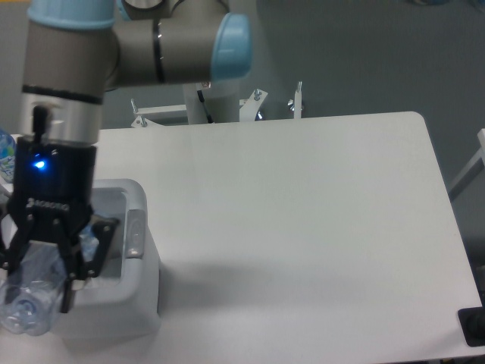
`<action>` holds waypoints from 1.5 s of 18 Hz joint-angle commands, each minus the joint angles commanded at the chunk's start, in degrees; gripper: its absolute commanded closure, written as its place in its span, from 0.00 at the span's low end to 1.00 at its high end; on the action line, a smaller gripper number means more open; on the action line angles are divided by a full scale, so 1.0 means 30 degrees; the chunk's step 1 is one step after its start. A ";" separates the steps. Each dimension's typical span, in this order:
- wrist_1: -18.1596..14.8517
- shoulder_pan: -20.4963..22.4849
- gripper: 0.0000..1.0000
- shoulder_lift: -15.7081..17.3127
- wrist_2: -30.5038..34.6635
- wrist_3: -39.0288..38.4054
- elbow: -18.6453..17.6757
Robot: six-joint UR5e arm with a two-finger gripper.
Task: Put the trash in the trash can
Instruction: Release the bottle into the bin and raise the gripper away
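Note:
My gripper (42, 282) hangs over the left part of the white trash can (129, 303) at the table's front left. Its fingers (70, 284) straddle a clear crinkled plastic bottle (29, 305) and press against its sides. The bottle lies slanted, its low end at the frame's bottom left and its upper end (89, 241) between the fingers, above the bin. The bin's grey latch tab (135, 233) faces right. The arm hides the bin's left side. The crumpled white paper wrapper is out of view.
An upright bottle with a blue label (4, 155) shows at the far left edge, behind the arm. The white table (303, 227) stretches to the right. Metal brackets (295, 102) stand behind its back edge. A dark object (474, 326) sits at the front right corner.

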 joint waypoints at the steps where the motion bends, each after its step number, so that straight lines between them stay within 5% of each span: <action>1: 0.0000 0.0000 0.00 0.0088 0.0000 -0.0030 -0.0205; 5: -0.0029 0.0320 0.00 0.0498 0.0058 -0.0030 -0.0705; 10: -0.0146 0.3069 0.00 0.0997 0.0437 0.0058 -0.0734; 14: -0.0205 0.4771 0.00 0.0968 0.4473 0.0262 -0.0939; 19: -0.1170 0.6005 0.00 0.1404 0.7905 0.5232 -0.2956; 22: -0.2630 0.7319 0.00 0.2605 0.8526 0.9537 -0.4217; 25: -0.5529 0.8287 0.00 0.3573 0.8408 1.2180 -0.4426; 27: -0.6354 0.8728 0.00 0.3896 0.8321 1.3382 -0.4426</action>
